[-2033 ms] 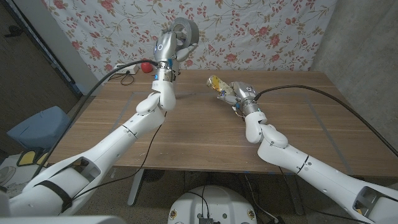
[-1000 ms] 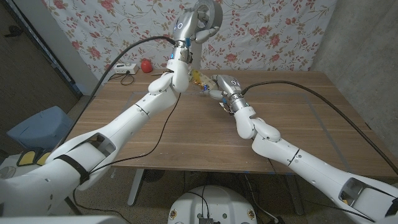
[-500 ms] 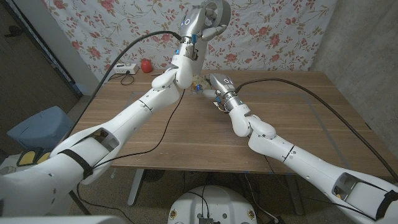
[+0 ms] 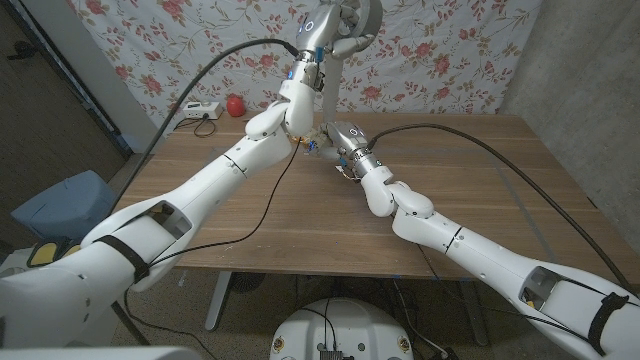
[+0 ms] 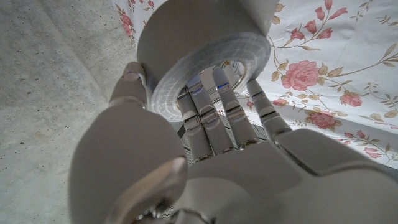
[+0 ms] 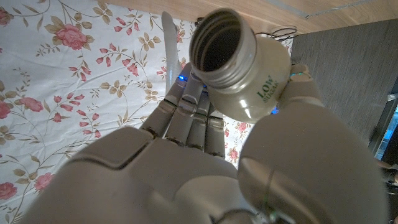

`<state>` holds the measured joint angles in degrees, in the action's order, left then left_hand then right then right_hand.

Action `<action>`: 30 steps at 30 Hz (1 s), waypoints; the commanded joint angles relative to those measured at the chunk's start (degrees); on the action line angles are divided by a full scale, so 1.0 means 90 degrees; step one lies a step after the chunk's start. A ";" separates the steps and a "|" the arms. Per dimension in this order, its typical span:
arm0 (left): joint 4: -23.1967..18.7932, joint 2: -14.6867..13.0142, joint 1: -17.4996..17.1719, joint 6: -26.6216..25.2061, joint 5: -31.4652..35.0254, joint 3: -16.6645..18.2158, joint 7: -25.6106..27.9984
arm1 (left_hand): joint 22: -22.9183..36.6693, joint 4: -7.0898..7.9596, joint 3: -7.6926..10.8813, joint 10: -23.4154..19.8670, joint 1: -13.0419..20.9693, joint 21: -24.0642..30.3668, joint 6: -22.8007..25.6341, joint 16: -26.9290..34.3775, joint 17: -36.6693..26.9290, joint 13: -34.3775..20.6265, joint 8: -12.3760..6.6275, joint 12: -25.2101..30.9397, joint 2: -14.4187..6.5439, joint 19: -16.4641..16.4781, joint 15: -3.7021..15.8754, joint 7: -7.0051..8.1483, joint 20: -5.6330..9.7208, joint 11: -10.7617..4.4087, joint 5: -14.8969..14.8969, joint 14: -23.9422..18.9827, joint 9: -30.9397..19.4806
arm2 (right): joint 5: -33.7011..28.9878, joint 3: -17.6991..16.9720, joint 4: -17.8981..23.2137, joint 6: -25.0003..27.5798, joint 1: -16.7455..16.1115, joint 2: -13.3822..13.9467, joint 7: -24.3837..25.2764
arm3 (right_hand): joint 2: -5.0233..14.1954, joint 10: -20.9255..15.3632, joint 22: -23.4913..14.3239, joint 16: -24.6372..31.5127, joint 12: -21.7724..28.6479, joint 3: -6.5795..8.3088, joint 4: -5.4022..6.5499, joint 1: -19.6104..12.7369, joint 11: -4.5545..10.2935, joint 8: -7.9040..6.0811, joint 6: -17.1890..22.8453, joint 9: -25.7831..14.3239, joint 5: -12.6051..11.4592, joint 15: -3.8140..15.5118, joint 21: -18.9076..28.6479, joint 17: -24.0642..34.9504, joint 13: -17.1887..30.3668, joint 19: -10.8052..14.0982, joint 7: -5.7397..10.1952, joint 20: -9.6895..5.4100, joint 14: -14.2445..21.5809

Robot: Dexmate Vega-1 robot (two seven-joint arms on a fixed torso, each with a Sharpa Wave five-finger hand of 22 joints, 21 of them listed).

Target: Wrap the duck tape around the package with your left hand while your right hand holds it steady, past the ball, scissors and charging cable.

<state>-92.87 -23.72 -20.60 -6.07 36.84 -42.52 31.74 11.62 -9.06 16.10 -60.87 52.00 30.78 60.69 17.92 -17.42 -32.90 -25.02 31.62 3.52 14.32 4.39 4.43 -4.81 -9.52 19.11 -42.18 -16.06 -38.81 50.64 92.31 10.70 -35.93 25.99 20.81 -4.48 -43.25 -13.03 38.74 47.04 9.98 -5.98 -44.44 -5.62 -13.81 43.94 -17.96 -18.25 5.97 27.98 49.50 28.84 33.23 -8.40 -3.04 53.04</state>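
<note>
My left hand (image 4: 328,28) is raised high against the floral backdrop, gripping the grey duck tape roll (image 4: 356,14). In the left wrist view its fingers (image 5: 211,118) reach through the roll (image 5: 199,53). A grey tape strip (image 4: 326,92) runs down from the roll toward the package (image 4: 317,144). My right hand (image 4: 346,140) holds that package just above the table's far middle. In the right wrist view the package is a white round container (image 6: 242,71) with an open threaded mouth, gripped by my right hand (image 6: 205,168), with the tape strip (image 6: 168,32) beside it.
A red ball (image 4: 235,104) and a white charger box with its cable (image 4: 198,111) lie at the far left of the wooden table (image 4: 300,220). A blue-grey bag (image 4: 60,205) sits on the floor left of the table. A black cable hangs along each arm.
My left hand has carried the tape roll up and to the right. My right hand has brought the package leftward, close beneath the left arm.
</note>
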 commanded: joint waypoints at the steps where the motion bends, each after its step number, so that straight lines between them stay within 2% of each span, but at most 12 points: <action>1: -0.0803 -0.0325 -0.0211 -0.0375 0.0494 0.0066 -0.0411 | 0.0009 0.0217 0.0172 -0.0340 0.1258 0.0032 0.0074 0.0004 -0.0030 -0.0036 -0.0322 0.0029 -0.1179 -0.0009 0.0996 0.0075 -0.0013 -0.0260 0.0035 0.0019 0.0009 | 0.0196 0.0042 -0.0496 0.0009 0.0228 -0.0144 -0.0073 | 0.1477 -0.1690 -0.0007 -0.0014 0.0023 0.0319 0.0347 -0.1482 0.1092 0.0029 0.1884 -0.0012 -0.0050 0.0665 0.0051 0.0030 0.0018 -0.0043 0.1318 -0.0445 0.0142; 10: -0.1312 -0.0595 -0.0478 -0.0575 0.0775 0.0225 -0.0693 | 0.0009 0.0217 0.0140 -0.0357 0.1279 0.0025 0.0104 0.0015 -0.0075 -0.0077 -0.0324 0.0031 -0.1180 -0.0040 0.1011 0.0113 -0.0008 -0.0259 0.0028 0.0007 0.0052 | 0.0267 -0.0011 -0.0421 0.0191 0.0204 -0.0074 0.0011 | 0.1480 -0.1699 -0.0003 -0.0030 0.0014 0.0303 0.0355 -0.1493 0.1080 0.0037 0.1900 -0.0021 -0.0060 0.0664 0.0073 0.0053 0.0011 -0.0049 0.1309 -0.0445 0.0151; 18: -0.1618 -0.0685 -0.0624 -0.0751 0.1003 0.0355 -0.0833 | 0.0010 0.0234 0.0115 -0.0353 0.1283 0.0019 0.0057 0.0007 -0.0109 -0.0136 -0.0342 0.0039 -0.1190 -0.0067 0.1001 0.0131 -0.0021 -0.0255 0.0037 -0.0001 0.0018 | 0.0332 0.0032 -0.0450 0.0247 0.0257 -0.0053 -0.0097 | 0.1484 -0.1708 0.0001 -0.0048 0.0011 0.0287 0.0364 -0.1504 0.1083 0.0052 0.1899 -0.0032 -0.0069 0.0665 0.0095 0.0077 0.0014 -0.0058 0.1308 -0.0448 0.0158; 22: -0.1775 -0.0755 -0.0670 -0.0995 0.1566 0.0291 -0.0759 | 0.0009 0.0235 0.0113 -0.0350 0.1294 0.0018 0.0064 -0.0006 -0.0116 -0.0161 -0.0356 0.0044 -0.1194 -0.0073 0.1010 0.0119 -0.0019 -0.0253 0.0049 -0.0002 0.0010 | 0.0363 0.0042 -0.0456 0.0263 0.0276 -0.0042 -0.0129 | 0.1483 -0.1708 0.0003 -0.0059 0.0010 0.0276 0.0369 -0.1509 0.1081 0.0057 0.1906 -0.0037 -0.0074 0.0664 0.0109 0.0090 0.0022 -0.0059 0.1306 -0.0450 0.0160; 26: -0.1879 -0.0818 -0.0711 -0.1339 0.2379 0.0180 -0.0600 | 0.0005 0.0235 0.0095 -0.0339 0.1298 0.0019 0.0090 -0.0043 -0.0120 -0.0207 -0.0395 0.0053 -0.1159 -0.0068 0.1009 0.0219 -0.0008 -0.0254 0.0078 0.0013 -0.0015 | 0.0404 0.0048 -0.0554 0.0244 0.0322 -0.0076 -0.0097 | 0.1484 -0.1698 0.0005 -0.0066 0.0002 0.0271 0.0371 -0.1514 0.1080 0.0064 0.1909 -0.0035 -0.0077 0.0666 0.0115 0.0098 0.0020 -0.0064 0.1307 -0.0450 0.0159; 30: -0.2021 -0.0904 -0.0791 -0.1461 0.2747 0.0214 -0.0577 | 0.0001 0.0238 0.0085 -0.0336 0.1308 0.0013 0.0111 -0.0060 -0.0129 -0.0245 -0.0423 0.0062 -0.1146 -0.0077 0.1009 0.0282 0.0020 -0.0258 0.0112 0.0000 -0.0027 | 0.0393 0.0076 -0.0602 0.0228 0.0383 -0.0087 -0.0083 | 0.1484 -0.1698 0.0007 -0.0075 -0.0003 0.0263 0.0374 -0.1519 0.1080 0.0067 0.1912 -0.0040 -0.0081 0.0666 0.0124 0.0107 0.0019 -0.0069 0.1308 -0.0451 0.0158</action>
<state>-107.57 -30.09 -26.11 -14.94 51.44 -40.23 25.52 11.52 -8.58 15.62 -61.18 52.30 30.78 60.08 17.52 -18.28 -34.64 -26.95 31.82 3.82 13.88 4.39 5.04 -4.80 -9.23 19.55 -42.18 -15.58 -35.75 50.90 87.97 12.73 -33.41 25.39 20.05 -4.50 -43.55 -12.80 38.30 46.70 9.52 -5.51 -44.46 -5.32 -13.01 44.16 -18.23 -18.47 6.06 28.84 50.30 28.84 32.71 -8.19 -2.94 53.53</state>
